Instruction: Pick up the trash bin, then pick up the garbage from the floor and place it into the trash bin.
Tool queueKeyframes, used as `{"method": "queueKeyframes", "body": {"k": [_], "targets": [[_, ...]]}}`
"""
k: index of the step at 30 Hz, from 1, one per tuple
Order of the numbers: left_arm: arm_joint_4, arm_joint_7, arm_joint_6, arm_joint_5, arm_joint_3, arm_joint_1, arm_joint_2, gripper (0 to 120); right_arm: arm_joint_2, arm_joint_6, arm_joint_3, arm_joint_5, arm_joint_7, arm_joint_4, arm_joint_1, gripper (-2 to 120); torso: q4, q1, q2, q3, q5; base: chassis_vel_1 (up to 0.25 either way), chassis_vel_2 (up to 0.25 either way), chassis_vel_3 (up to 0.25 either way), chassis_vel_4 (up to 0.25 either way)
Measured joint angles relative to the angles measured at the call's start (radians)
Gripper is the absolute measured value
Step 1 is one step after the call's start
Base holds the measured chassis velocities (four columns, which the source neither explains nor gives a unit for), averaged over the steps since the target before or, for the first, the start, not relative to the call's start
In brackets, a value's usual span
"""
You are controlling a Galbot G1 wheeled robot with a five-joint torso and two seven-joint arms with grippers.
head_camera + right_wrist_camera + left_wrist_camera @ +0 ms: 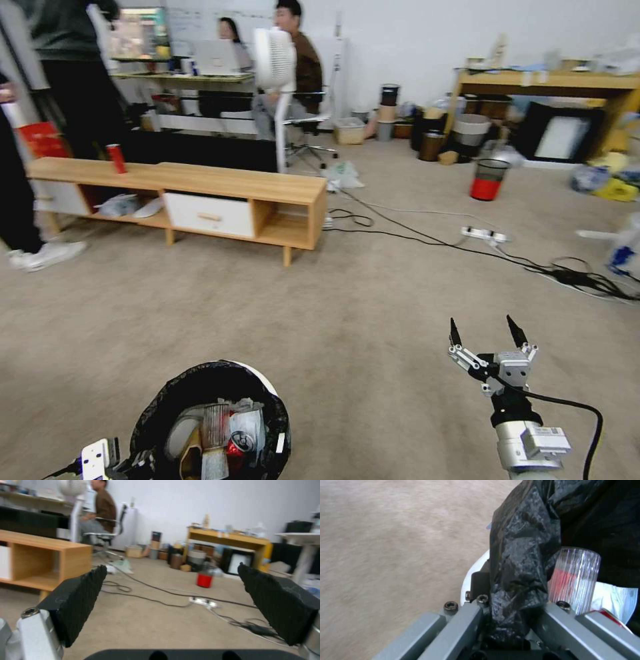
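Carpet (pixel 320 313), beige and bare nearby, covered the floor in the head view. At the lower left edge the round trash bin with white rim and crinkled black plastic bag (pixel 267 407) was held up by the left gripper (pixel 117 460); inside it lay garbage (pixel 227 433): a clear ribbed cup, a crushed red can and white paper. The right gripper (pixel 485 340) hovered above the carpet at the lower right, its two black fingers spread apart and holding nothing. Farther away stood a low wooden cabinet (pixel 200 180) and a small red-and-black mesh bin (pixel 488 179).

From the left wrist, the grey jaws were closed on the bag-covered rim of the bin (pixel 520 562).

From the right wrist, both ribbed black pads (pixel 80 597) stood wide apart.
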Motion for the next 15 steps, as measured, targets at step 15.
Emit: {"method": "queueKeyframes", "body": {"k": [15], "targets": [[0.002,-0.001,-0.002,0.003,0.002,-0.003,-0.006,0,-0.006,0.013,-0.001,-0.001,0.000,-0.008,0.001,100,0.0000,0.000,0.000,0.000,0.0000,-0.120,-0.127,-0.122,-0.128]]}}
